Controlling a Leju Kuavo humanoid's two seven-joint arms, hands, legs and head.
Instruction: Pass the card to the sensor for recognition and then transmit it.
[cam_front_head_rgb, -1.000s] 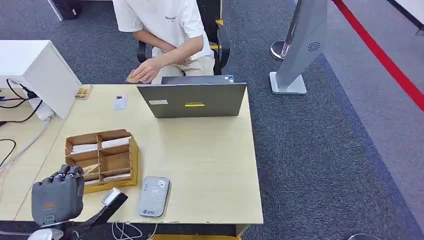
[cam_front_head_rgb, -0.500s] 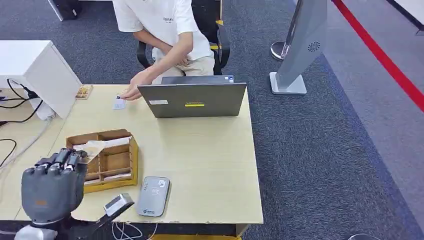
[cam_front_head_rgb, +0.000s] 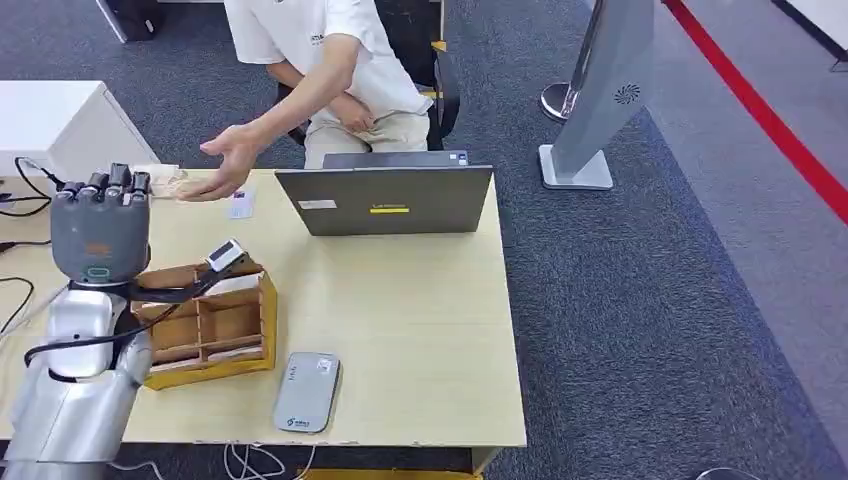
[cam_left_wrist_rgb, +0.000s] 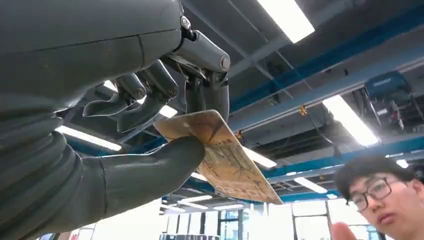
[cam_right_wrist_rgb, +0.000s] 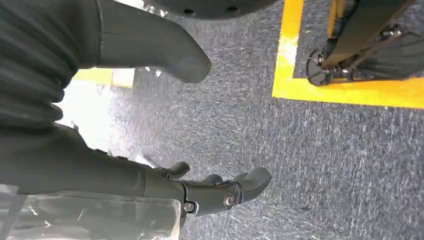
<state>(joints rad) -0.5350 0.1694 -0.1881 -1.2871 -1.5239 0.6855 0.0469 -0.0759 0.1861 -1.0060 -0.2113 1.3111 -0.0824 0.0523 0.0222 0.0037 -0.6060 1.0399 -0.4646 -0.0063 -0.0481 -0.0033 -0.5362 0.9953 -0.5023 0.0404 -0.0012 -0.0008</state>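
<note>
My left hand (cam_front_head_rgb: 100, 232) is raised over the table's left side, its back turned to the head view. In the left wrist view that hand (cam_left_wrist_rgb: 100, 60) pinches a tan patterned card (cam_left_wrist_rgb: 225, 160) between thumb and fingers, with the card's far end sticking out free. A person sits behind the table and stretches an open hand (cam_front_head_rgb: 225, 160) towards my raised hand. The grey sensor pad (cam_front_head_rgb: 307, 392) lies flat near the table's front edge. My right hand (cam_right_wrist_rgb: 115, 175) hangs over grey carpet with its fingers apart and nothing in it.
A wooden card box (cam_front_head_rgb: 210, 320) with compartments stands on the table (cam_front_head_rgb: 420, 330) below my left arm. A half-open laptop (cam_front_head_rgb: 385, 198) is at the far edge, a small white card (cam_front_head_rgb: 240, 205) beside it. A white cabinet (cam_front_head_rgb: 60, 130) and cables are at the left.
My left hand has lifted from the card box near the table's front up and away, carrying the card. The person's hand left the table and now reaches out towards it.
</note>
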